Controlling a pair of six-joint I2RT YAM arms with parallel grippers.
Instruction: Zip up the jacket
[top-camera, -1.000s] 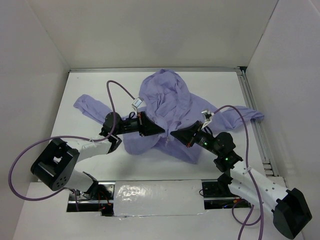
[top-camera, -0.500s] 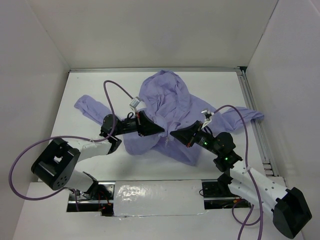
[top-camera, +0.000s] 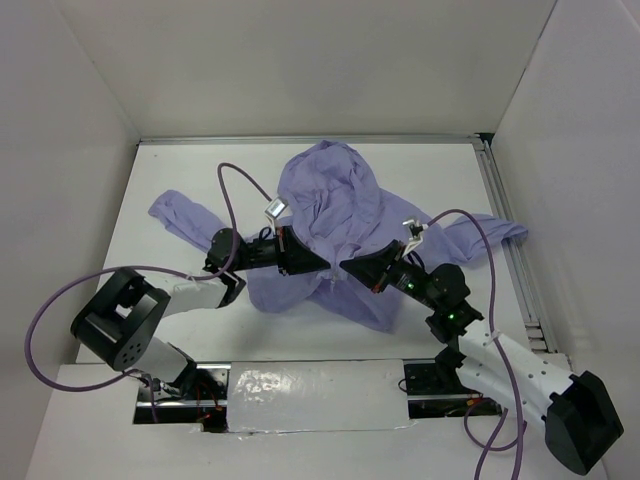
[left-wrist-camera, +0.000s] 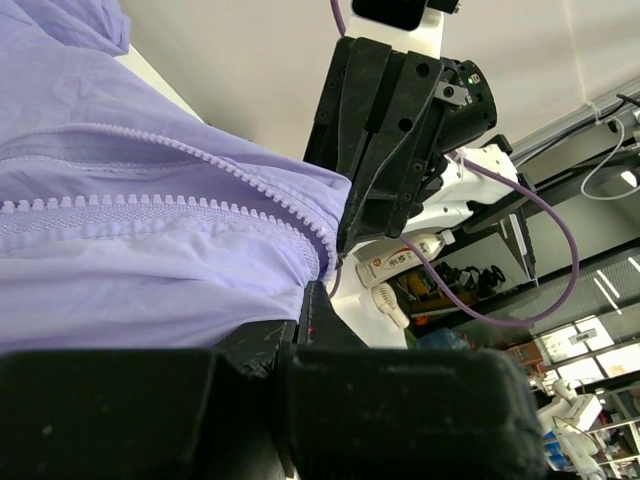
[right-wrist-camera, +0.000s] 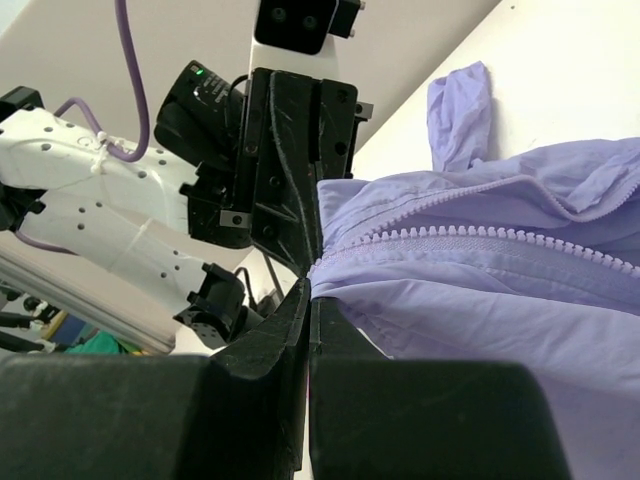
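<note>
Left gripper (top-camera: 322, 266): jaws pinched nearly together on the lower front edge of the jacket (top-camera: 335, 195), right at the bottom end of one row of zipper teeth (left-wrist-camera: 150, 205). Right gripper (top-camera: 348, 267): jaws pressed fully together, nipping the facing edge of the same opening, tip to tip with the other arm's fingers, almost touching. From that meeting point, two tooth rows fanning apart across the fabric, unjoined along the whole visible stretch. Lavender garment spread wrinkled over the middle of the white table (top-camera: 200, 170), hood (top-camera: 320, 165) bunched toward the far edge. One sleeve (top-camera: 180, 215) trailing out to the left, the other reaching right, close to the metal rail (top-camera: 505, 250). Hem raised at the pinch, sagging away on either side. Purple cables (top-camera: 235, 175) looping from each wrist back toward the bases at the near edge. Whether a slider sits inside the pinch: impossible to tell, hidden behind the black fingers in both wrist views.
</note>
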